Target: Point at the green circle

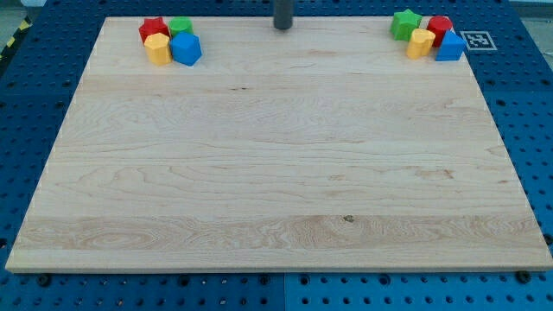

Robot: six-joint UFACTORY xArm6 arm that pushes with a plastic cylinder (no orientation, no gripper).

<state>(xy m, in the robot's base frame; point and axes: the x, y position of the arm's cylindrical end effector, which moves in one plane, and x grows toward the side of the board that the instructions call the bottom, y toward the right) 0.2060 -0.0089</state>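
Observation:
The green circle (181, 26) sits at the view's top left, in a tight cluster with a red block (153, 28), a yellow block (158, 49) and a blue block (186, 49). My tip (282, 27) is at the top middle of the board, well to the right of that cluster and touching no block. A second cluster at the top right holds a green star-shaped block (404, 24), a yellow block (421, 42), a red block (441, 28) and a blue block (449, 47).
The wooden board (276, 173) lies on a blue perforated table. A black-and-white marker tag (476, 40) sits just off the board's top right corner.

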